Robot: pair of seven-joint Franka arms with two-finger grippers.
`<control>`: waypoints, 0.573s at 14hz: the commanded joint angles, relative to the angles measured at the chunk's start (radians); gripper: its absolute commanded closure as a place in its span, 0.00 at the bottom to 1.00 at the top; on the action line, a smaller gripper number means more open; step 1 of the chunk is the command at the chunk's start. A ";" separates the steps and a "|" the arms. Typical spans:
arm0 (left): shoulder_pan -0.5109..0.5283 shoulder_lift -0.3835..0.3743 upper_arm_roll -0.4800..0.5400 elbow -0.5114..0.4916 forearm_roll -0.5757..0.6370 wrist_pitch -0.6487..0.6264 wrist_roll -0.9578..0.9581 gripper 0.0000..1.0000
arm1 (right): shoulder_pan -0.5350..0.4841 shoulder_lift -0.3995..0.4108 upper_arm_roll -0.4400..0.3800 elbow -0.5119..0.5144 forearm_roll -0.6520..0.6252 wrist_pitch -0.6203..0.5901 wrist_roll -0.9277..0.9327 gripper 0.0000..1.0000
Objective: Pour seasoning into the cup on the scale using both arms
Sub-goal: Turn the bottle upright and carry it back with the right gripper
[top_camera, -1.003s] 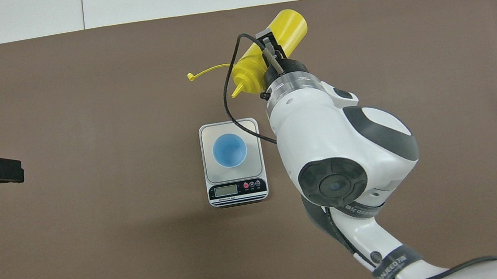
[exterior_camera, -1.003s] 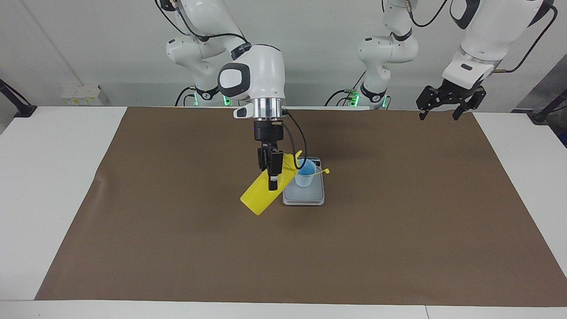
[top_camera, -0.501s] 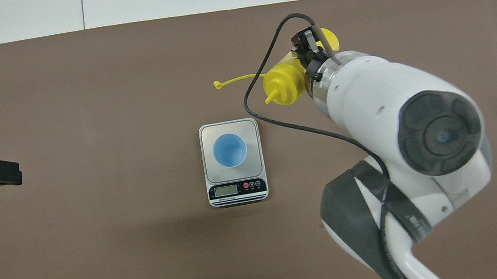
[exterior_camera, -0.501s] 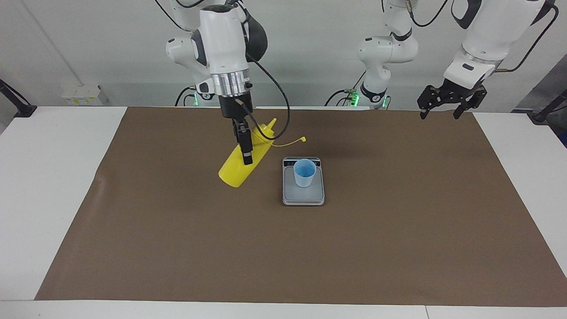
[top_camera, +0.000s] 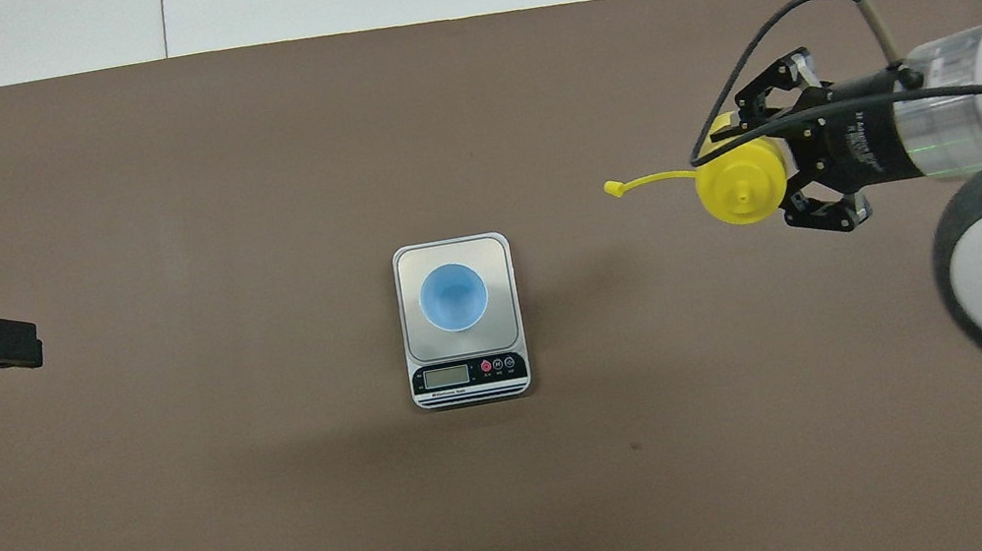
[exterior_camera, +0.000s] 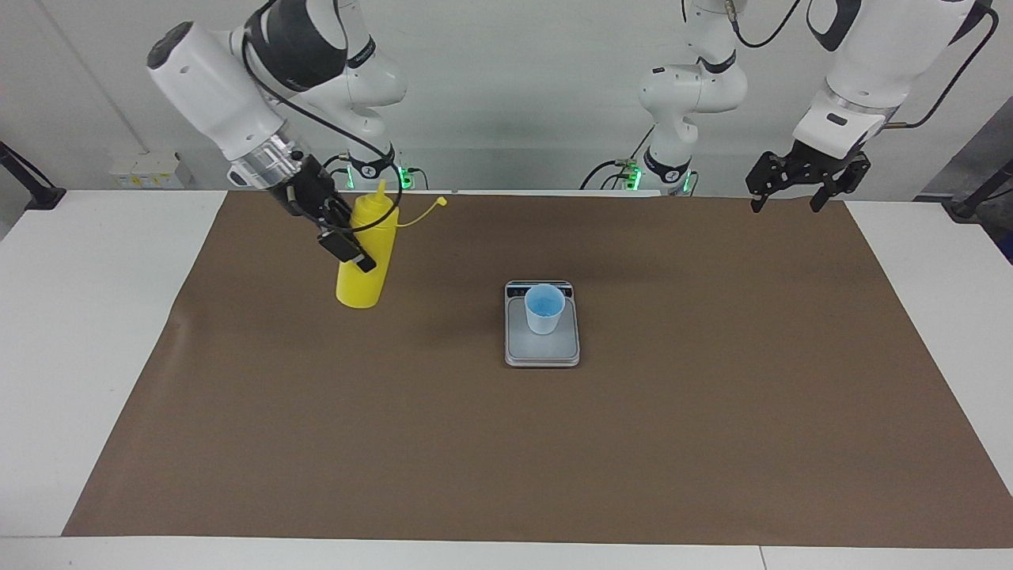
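Two arms, one brown mat point(exterior_camera: 712, 412), one scale point(exterior_camera: 542, 348), one bottle, one cup.
The right gripper point(exterior_camera: 346, 237) clamps the seasoning point(exterior_camera: 366, 273) nearly upright toward the right arm's end; the cup point(exterior_camera: 544, 309) stands on the scale; the left gripper point(exterior_camera: 795, 190) waits, fingers spread.

Bright, even overhead light; soft faint shadows; both views sharp.

One yellow bottle point(exterior_camera: 366, 255), one blue cup point(exterior_camera: 544, 309), one scale point(exterior_camera: 542, 351), two arms point(exterior_camera: 229, 87)
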 commanded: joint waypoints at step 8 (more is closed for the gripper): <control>0.014 -0.026 -0.010 -0.021 0.001 -0.007 -0.010 0.00 | -0.290 0.195 0.011 0.005 0.179 -0.262 -0.268 1.00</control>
